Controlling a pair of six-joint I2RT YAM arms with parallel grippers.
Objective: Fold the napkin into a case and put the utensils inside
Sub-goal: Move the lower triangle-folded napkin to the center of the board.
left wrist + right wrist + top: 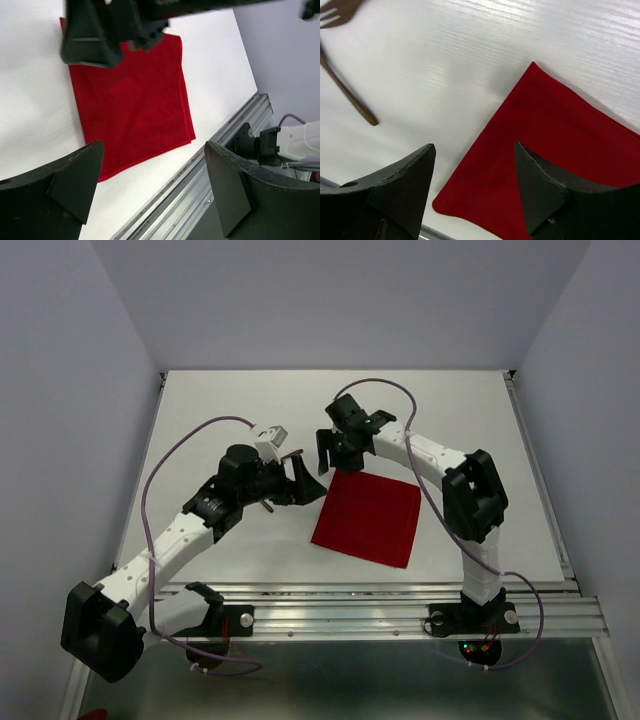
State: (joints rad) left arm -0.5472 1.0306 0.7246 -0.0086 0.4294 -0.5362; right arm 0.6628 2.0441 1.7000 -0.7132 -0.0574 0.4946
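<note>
I could not read any text, label, brand, number or sign in my three views; no surface I saw carried writing.

The napkin (367, 518) is lying mid-frame on the table (230, 400); in the right wrist view the utensils (355, 99) are lying upper left, apart

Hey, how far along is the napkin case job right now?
Nothing looks finished. The napkin lies flat as a rough square, not yet folded narrow. In hand: the right gripper hovers open over its corner; the left gripper is open and empty. Left: folding, then loading the utensils, which lie bare on the table.
</note>
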